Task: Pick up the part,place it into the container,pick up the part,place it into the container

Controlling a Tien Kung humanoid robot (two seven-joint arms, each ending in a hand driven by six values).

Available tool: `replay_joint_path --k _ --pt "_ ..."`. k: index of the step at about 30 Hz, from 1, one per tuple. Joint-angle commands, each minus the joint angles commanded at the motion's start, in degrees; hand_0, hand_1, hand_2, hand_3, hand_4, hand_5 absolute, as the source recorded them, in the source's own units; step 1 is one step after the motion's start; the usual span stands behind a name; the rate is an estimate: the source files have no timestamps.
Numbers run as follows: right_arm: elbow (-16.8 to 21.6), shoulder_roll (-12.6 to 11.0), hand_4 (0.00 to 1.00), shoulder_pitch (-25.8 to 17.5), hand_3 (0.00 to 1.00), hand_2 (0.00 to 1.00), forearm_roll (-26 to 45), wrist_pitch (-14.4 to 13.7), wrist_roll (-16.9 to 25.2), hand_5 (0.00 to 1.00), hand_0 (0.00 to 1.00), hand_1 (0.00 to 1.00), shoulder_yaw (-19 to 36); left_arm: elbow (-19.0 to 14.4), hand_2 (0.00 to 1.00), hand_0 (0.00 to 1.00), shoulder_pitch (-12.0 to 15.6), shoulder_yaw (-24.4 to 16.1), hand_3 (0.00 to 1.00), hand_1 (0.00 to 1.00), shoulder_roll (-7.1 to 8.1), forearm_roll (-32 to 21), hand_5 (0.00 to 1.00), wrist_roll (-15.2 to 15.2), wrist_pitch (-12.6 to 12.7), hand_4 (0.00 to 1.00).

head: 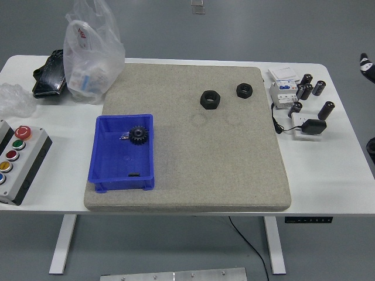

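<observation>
A blue container (117, 159) sits on the left part of the grey felt mat (222, 158). Inside it lies a black gear (138, 134), and a small dark piece (133, 174) rests near its front wall. Two black hex nuts lie on the mat's far side: a larger nut (210, 99) and, to its right, a smaller nut (244, 90). Only a sliver of my right hand (366, 62) shows at the right edge, far from both nuts. My left arm is out of view.
A plastic bag (91, 55) and a black object (50, 73) sit at the far left. A button box (17, 158) is at the left edge. Right of the mat stand a white breaker (283, 88), several dark cylinders (310, 91) and a black adapter (310, 127).
</observation>
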Motion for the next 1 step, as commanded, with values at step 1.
replay_joint_path --k 1 --pt "-0.2 -0.2 0.669 -0.3 0.695 0.740 1.0 -0.1 0.4 0.314 0.645 0.719 1.0 0.0 0.556 0.724 0.0 0.0 0.628 0.539 0.05 0.0 0.511 0.0 0.0 0.652"
